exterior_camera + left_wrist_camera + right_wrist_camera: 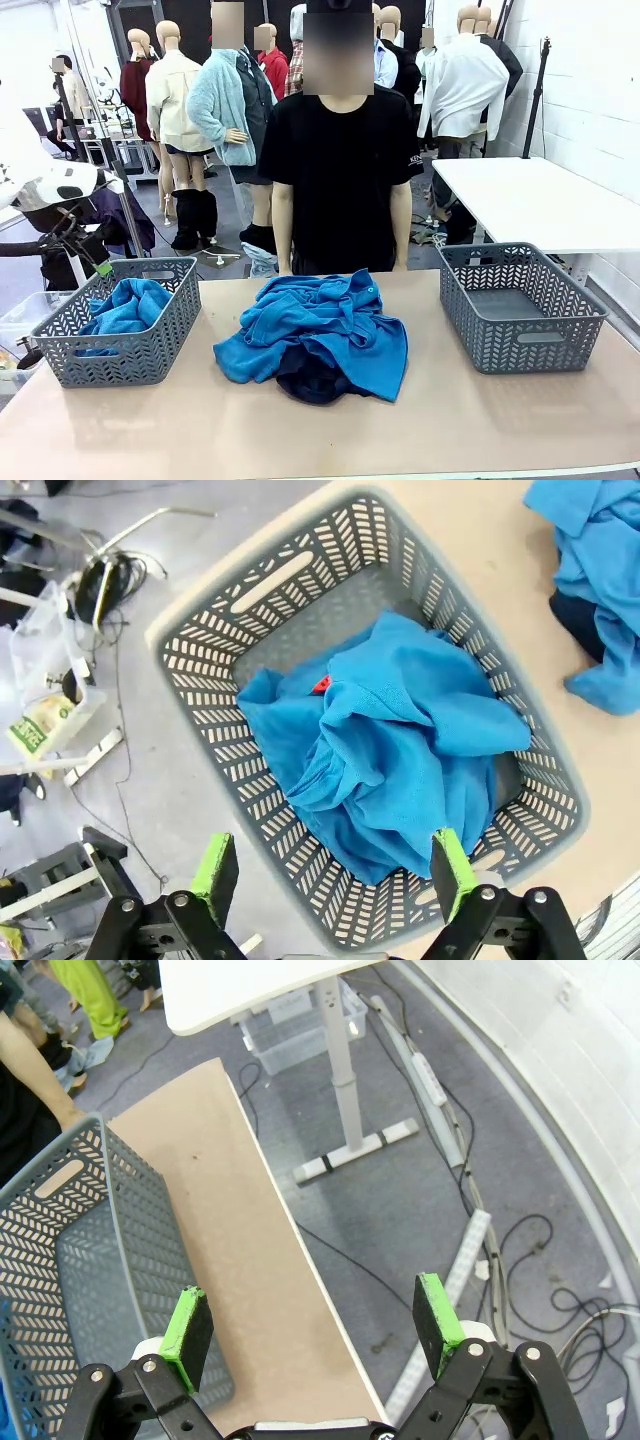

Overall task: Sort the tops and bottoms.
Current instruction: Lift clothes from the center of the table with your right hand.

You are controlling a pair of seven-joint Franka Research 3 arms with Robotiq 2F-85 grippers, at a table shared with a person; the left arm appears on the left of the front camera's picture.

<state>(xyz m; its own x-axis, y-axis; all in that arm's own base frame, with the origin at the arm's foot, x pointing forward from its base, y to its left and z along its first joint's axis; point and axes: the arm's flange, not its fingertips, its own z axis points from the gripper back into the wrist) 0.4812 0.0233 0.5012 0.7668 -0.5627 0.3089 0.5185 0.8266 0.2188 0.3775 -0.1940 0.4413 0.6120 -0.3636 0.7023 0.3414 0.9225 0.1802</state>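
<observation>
Far left of the bench (300, 435): the left basket (120, 345) is set near the corner, and one blue top (128, 305) is crumpled inside it, piled against the near wall (a small red tag is seen on it in the left wrist view). The left hand (333, 872) is held above that basket (200, 650), over the top (400, 740); its green pads (215, 875) are spread wide and nothing is gripped.

Mid-bench: the remaining blue tops (320, 320) are heaped in one pile, well apart from both baskets. The dark bottoms (308, 382) are buried under the pile's near edge, with only a dark fold showing. The same pile (590, 570) and dark fold (568, 620) are caught at the upper right of the left wrist view.

A person (340, 150) in a black t-shirt is stood at the far side behind the pile, arms hanging down.

Right: the right basket (520, 305) is placed near the right edge. The right hand (312, 1330) is held off to the basket's (60, 1250) outer side, above the bench edge (240, 1260) and the floor; its pads (187, 1335) are fully parted, nothing gripped.
</observation>
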